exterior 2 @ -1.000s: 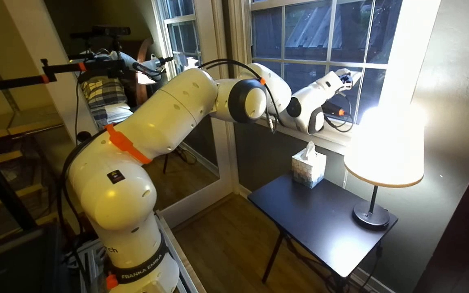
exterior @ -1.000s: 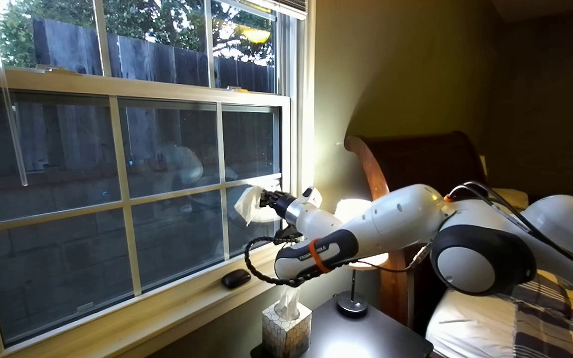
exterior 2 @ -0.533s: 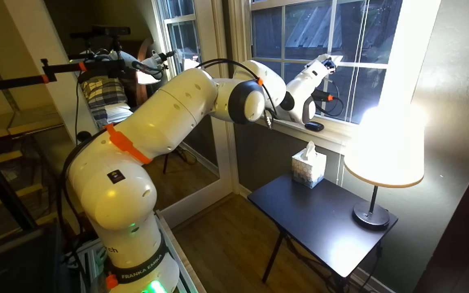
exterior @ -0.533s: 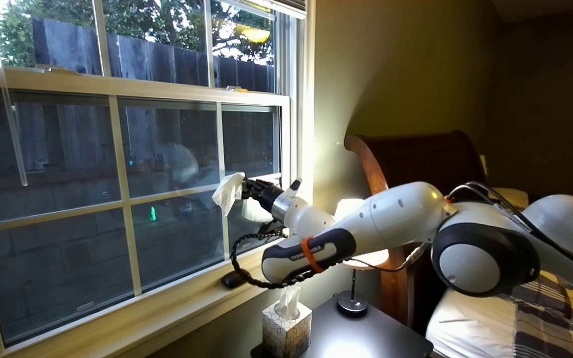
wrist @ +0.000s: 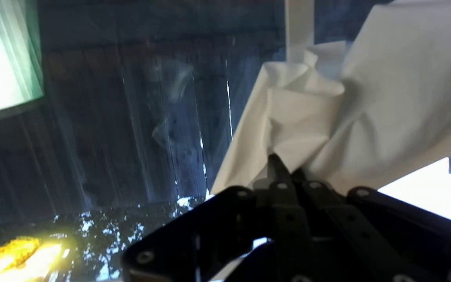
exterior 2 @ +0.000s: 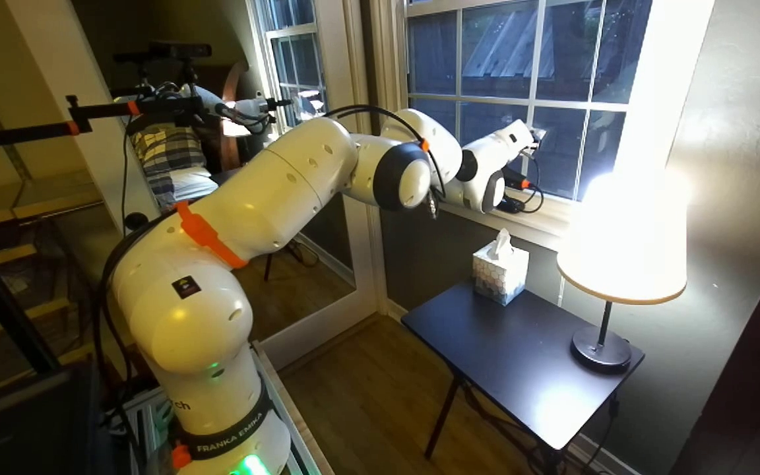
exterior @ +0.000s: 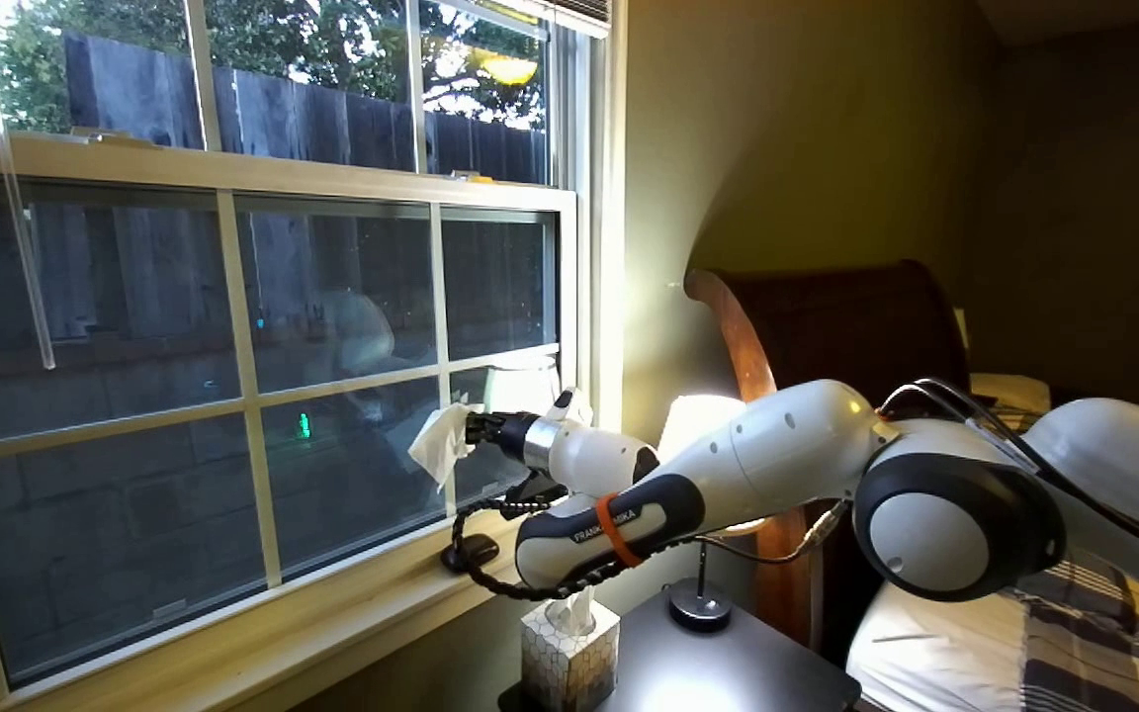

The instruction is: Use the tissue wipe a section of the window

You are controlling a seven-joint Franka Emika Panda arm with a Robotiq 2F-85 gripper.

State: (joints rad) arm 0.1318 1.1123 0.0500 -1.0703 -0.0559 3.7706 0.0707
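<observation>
The tissue (exterior: 442, 445) is a crumpled white sheet hanging from the gripper tips, in front of a lower vertical bar of the window (exterior: 332, 178). My gripper (exterior: 476, 428) is shut on the tissue and points at the glass. In the wrist view the dark fingers of the gripper (wrist: 286, 162) are close together, with the tissue (wrist: 405, 98) bunched past their tips and spread to the right. I cannot tell whether the tissue touches the glass. The window (exterior 2: 499, 46) also shows in an exterior view, where the arm mostly hides the tissue.
A black mouse-like object (exterior: 471, 554) lies on the sill (exterior: 233, 638) below the arm. A tissue box (exterior: 569, 653) stands on the dark side table (exterior 2: 485, 336) beside a lit lamp (exterior 2: 624, 244). A cord (exterior 2: 588, 142) hangs in front of the window near the gripper.
The gripper and tissue first moved left and up across the vertical bar in an exterior view, then down to the lower panes. The gripper stays shut on the tissue.
</observation>
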